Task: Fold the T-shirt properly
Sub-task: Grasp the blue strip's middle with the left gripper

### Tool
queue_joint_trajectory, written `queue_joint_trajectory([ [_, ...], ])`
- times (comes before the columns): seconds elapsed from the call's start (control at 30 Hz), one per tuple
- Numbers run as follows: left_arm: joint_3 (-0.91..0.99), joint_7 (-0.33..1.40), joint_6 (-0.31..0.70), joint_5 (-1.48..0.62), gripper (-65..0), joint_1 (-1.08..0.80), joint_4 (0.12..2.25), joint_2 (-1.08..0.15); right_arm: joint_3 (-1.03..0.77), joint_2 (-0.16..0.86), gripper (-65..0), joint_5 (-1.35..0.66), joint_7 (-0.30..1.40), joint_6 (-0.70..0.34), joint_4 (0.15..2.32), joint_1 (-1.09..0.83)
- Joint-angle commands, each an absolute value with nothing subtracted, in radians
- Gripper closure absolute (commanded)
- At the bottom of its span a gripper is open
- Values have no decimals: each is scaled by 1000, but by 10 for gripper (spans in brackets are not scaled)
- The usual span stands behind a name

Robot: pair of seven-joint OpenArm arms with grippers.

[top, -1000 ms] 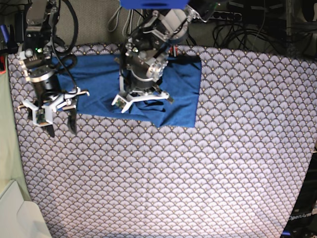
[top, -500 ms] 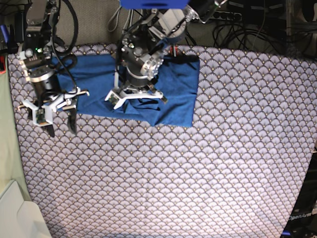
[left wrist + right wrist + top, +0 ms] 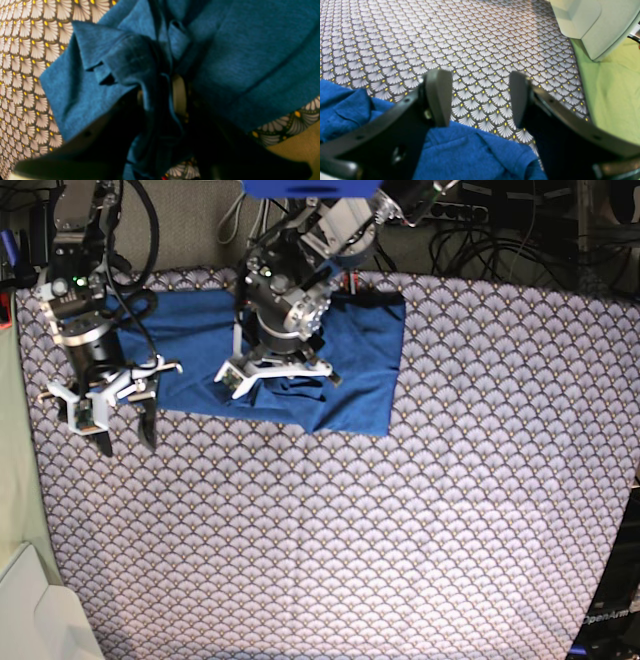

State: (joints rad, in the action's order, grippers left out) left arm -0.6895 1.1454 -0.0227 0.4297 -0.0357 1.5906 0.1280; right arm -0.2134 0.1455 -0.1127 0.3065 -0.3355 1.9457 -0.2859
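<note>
The blue T-shirt (image 3: pixel 365 370) lies partly folded at the back left of the tablecloth (image 3: pixel 400 510). My left gripper (image 3: pixel 278 378) points down on its middle, where the cloth is wrinkled. In the left wrist view a bunched ridge of the T-shirt (image 3: pixel 237 62) runs between the narrowly set fingers of the left gripper (image 3: pixel 160 100). My right gripper (image 3: pixel 122 435) hangs open at the shirt's left front corner. In the right wrist view the right gripper (image 3: pixel 480 100) has only tablecloth between its fingers (image 3: pixel 438 97), with the T-shirt's edge (image 3: pixel 470 152) just below them.
A pale green box (image 3: pixel 30 610) sits off the table's front left corner, also seen as the box (image 3: pixel 590 22) in the right wrist view. Cables and power strips (image 3: pixel 500 240) run behind the table's far edge. The patterned tablecloth (image 3: pixel 22 62) covers the whole table.
The left gripper has shifted a little to the left, dragging the pinched cloth and the shirt's right edge with it. The right arm has not moved.
</note>
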Motion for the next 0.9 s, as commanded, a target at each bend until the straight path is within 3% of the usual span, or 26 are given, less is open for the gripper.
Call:
queue_joint_trajectory([
  [0.0, -702, 1135, -25, 435, -128, -38, 1610, 157, -216, 150, -369, -125, 278, -334, 1963, -277],
  [0.37, -697, 1142, -25, 435, -140, -22, 1610, 157, -216, 150, -369, -125, 280, -334, 1963, -277],
  [0.43, -696, 1144, -25, 435, -210, -22, 1610, 157, -216, 150, -369, -125, 280, -334, 1963, -277],
  [0.63, -694, 1142, -28, 435, -629, -28, 1635, 157, -216, 150, -369, -125, 280, -334, 1963, -277],
  [0.87, -693, 1142, -31, 435, -650, -30, 1774, 157, -216, 150, -369, -125, 280, -334, 1963, -277],
])
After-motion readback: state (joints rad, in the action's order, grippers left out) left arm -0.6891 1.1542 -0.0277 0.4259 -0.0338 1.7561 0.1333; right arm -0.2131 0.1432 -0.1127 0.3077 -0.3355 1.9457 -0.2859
